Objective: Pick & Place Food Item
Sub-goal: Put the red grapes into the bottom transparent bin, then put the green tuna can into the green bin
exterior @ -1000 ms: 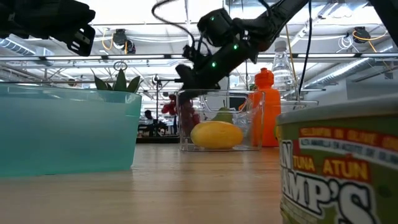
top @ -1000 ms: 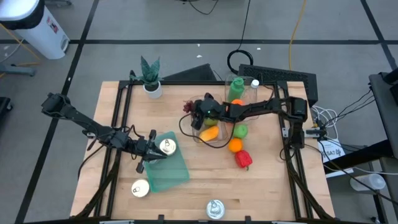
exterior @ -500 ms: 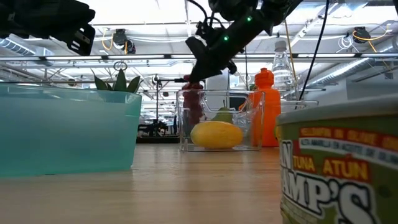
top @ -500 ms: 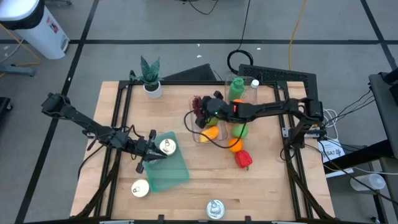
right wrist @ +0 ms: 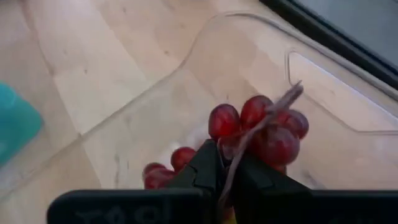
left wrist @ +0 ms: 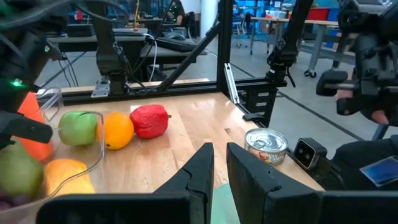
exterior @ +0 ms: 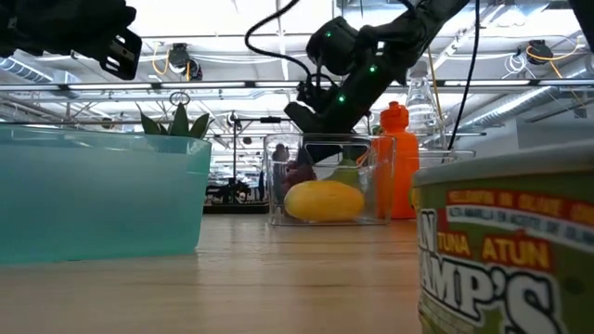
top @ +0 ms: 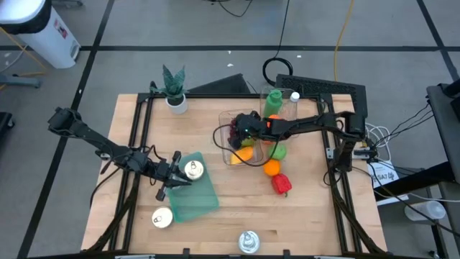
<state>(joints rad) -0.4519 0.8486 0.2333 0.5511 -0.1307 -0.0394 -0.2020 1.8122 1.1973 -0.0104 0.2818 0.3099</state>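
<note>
Wooden bench [top: 215,237] fills the high view: the right gripper [top: 237,132] hangs over the clear container [top: 224,160] near the bench's middle, with a dark red grape bunch [top: 231,134] at its tip. The left gripper [top: 175,178] waits beside the teal bin [top: 205,201], jaws slightly apart and empty.

Low view: the right gripper [exterior: 311,116] sits just above the clear container's [exterior: 371,186] rim, and the grapes [exterior: 299,173] appear to dangle inside it, above the yellow fruit [exterior: 323,201].

Left wrist view: its jaws are slightly apart and empty, with a tin [left wrist: 266,143] beyond them.

Right wrist view: the jaws are clamped on the bunch's thin stem [right wrist: 261,118], berries [right wrist: 261,134] clustered around it. The bunch looks light but loose and easily bruised; the woody stem is the sound place to hold, though it lets the berries swing and perhaps drop off.
</note>
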